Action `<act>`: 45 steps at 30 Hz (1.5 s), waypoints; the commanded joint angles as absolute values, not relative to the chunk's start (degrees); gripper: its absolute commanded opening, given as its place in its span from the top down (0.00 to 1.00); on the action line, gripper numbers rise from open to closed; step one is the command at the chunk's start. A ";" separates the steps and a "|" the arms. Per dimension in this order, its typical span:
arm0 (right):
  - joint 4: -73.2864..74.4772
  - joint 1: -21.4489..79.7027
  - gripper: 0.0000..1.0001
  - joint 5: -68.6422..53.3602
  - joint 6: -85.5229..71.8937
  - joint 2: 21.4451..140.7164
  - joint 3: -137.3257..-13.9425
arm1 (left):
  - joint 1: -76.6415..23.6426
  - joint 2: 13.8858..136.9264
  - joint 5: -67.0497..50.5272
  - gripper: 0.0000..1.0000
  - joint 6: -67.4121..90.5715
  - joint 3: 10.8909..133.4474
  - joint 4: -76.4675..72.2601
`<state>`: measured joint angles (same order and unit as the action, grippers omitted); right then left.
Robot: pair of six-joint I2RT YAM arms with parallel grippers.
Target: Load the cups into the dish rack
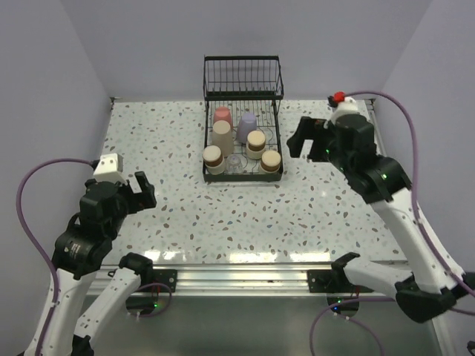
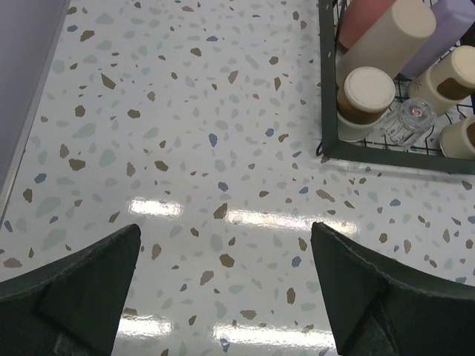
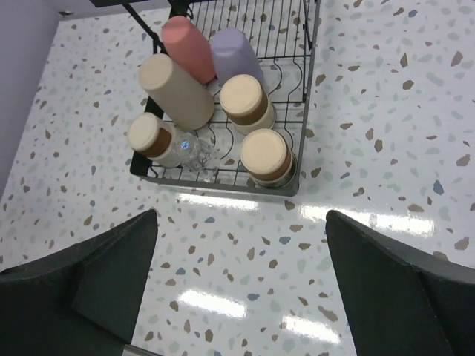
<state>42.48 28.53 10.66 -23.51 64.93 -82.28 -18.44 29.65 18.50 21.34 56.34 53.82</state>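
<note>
While both arms hang above the speckled table point(image 1: 185, 215), neither carries anything: the left gripper point(image 1: 142, 188) has its jaws spread wide over bare tabletop, left of and nearer than the dish rack point(image 1: 242, 178), and the right gripper point(image 1: 300, 138) is just as wide, empty, off the rack's right side. All seven cups sit in the rack's flat tined tray, and the upright wire basket point(image 1: 243, 78) behind it holds none. In the back row, the coral-pink cup point(image 3: 187, 46) and the lavender cup point(image 3: 236, 55) are side by side. The beige cup point(image 3: 174, 89) stands in front of the pink one and is the tallest of the lot. There are three brown cups, pale bases up: one at the front-left corner point(image 3: 154, 139), one mid-tray point(image 3: 246, 101) and one at the front-right point(image 3: 267, 156). The clear cup point(image 3: 194, 150) sits just beside the front-left brown one, against the front rim (probably inverted too, but the glare makes that hard to call). In the left wrist view the rack corner point(image 2: 386, 154) shows at upper right, well clear of the fingers point(image 2: 82, 282).
</note>
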 commanded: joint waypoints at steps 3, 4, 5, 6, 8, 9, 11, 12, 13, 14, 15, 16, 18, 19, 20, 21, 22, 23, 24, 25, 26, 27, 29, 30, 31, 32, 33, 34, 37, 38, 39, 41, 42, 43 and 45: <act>44.99 28.30 0.02 10.02 -23.11 50.64 -71.38 | -18.19 31.11 23.38 0.00 17.85 54.15 40.20; 46.48 28.39 0.02 10.45 -23.46 46.45 -69.98 | -18.28 32.16 24.25 0.00 17.58 53.18 38.34; 47.36 28.39 0.02 10.63 -24.60 44.58 -67.70 | -18.28 32.69 25.21 0.00 17.06 51.17 37.02; 48.16 28.30 0.02 10.72 -25.13 42.30 -66.72 | -18.28 33.39 26.53 0.00 17.14 50.11 35.52; 49.57 28.39 0.02 10.37 -27.23 35.80 -63.83 | -18.28 35.24 30.56 0.00 17.93 48.17 31.65; 49.92 28.39 0.02 10.37 -28.03 33.77 -62.94 | -18.19 35.85 31.19 0.00 18.28 46.42 30.07; 51.67 28.39 0.02 9.94 -30.57 27.99 -60.83 | -18.28 37.52 31.64 0.00 19.33 43.09 25.24; 52.46 28.39 0.02 9.41 -31.19 26.56 -60.47 | -18.28 37.88 31.73 0.00 19.77 41.59 23.22; 54.47 28.39 0.02 8.97 -32.07 25.24 -60.21 | -18.28 38.92 32.08 0.00 20.21 40.27 19.37; 55.62 28.39 0.02 8.27 -32.86 23.48 -60.03 | -18.28 39.54 33.47 0.00 20.74 39.12 17.60; 56.68 28.30 0.02 7.74 -34.09 22.68 -60.12 | -18.28 40.16 34.10 0.00 20.92 36.68 13.84; 58.60 28.39 0.02 7.21 -34.62 22.15 -60.12 | -18.28 41.56 34.28 0.00 20.66 35.61 11.97; 60.28 28.39 0.02 6.33 -35.94 20.66 -60.73 | -18.19 43.15 34.72 0.00 17.69 32.63 7.76; 61.77 28.39 0.02 6.33 -36.21 20.22 -61.08 | -18.28 44.72 35.06 0.00 16.45 31.48 3.04; 62.48 28.39 0.02 6.33 -36.56 19.78 -62.04 | -18.19 45.52 36.63 0.00 15.30 30.25 0.90; 63.10 28.39 0.02 6.76 -36.56 18.99 -62.66 | -18.28 46.31 37.35 0.00 13.38 27.45 -5.99; 64.58 28.39 0.02 7.03 -36.48 18.55 -63.28 | -18.02 48.15 37.61 0.00 12.32 26.20 -8.85; 65.47 28.30 0.02 7.55 -36.47 18.20 -64.67 | -18.10 49.21 37.70 0.00 11.17 24.97 -11.57; 66.35 28.30 0.02 8.17 -36.30 17.85 -65.38 | -18.02 50.44 37.97 0.00 10.47 23.31 -13.69; 68.18 28.39 0.02 9.22 -36.12 17.23 -66.17 | -17.93 53.23 38.14 0.00 10.55 22.86 -17.10; 69.25 28.39 0.02 9.92 -35.69 17.05 -67.66 | -17.67 54.83 38.23 0.00 10.55 22.42 -18.88; 70.13 28.39 0.02 10.37 -35.60 16.79 -68.46 | -17.49 56.32 38.23 0.00 10.46 21.37 -20.72; 72.68 28.39 0.02 11.16 -35.42 16.17 -70.04 | -16.79 60.54 38.67 0.00 10.28 20.13 -27.05; 73.38 28.39 0.02 11.42 -35.42 16.00 -70.48 | -16.44 61.77 38.67 0.00 9.85 18.47 -32.12; 74.26 28.30 0.02 11.34 -35.42 15.82 -70.92 | -15.48 63.96 38.58 0.00 9.84 17.59 -34.43; 74.70 28.30 0.02 11.42 -35.51 15.82 -71.54 | -14.86 65.03 37.97 0.00 9.41 16.10 -37.06; 74.88 28.39 0.02 11.16 -35.51 15.91 -71.89 | -14.24 66.17 37.45 0.00 9.06 15.39 -42.05; 75.32 28.39 0.02 11.16 -35.59 16.00 -72.07 | -13.02 68.44 37.01 0.00 8.79 14.68 -44.71; 75.76 28.39 0.02 11.34 -36.12 16.61 -72.51 | -10.82 73.71 33.15 0.00 6.69 13.10 -53.33; 75.94 28.39 0.02 11.34 -36.56 16.96 -72.51 | -10.29 75.22 32.70 0.00 5.37 13.79 -55.09; 75.94 28.39 0.02 11.34 -36.74 17.22 -72.51 | -9.67 76.45 32.26 0.00 5.36 15.45 -52.76; 75.32 28.39 0.02 11.42 -37.26 17.40 -71.99 | -8.53 79.97 30.77 0.00 3.62 17.83 -54.83; 75.06 28.39 0.02 11.43 -37.35 17.32 -71.81 | -8.18 80.85 30.41 0.00 3.26 18.54 -55.45; 74.36 28.30 0.02 11.51 -37.53 17.31 -71.28 | -7.22 82.69 29.28 0.00 2.73 18.89 -57.11; 73.22 28.30 0.02 11.60 -37.36 17.58 -70.93 | -5.81 86.02 27.35 0.00 4.74 19.25 -60.79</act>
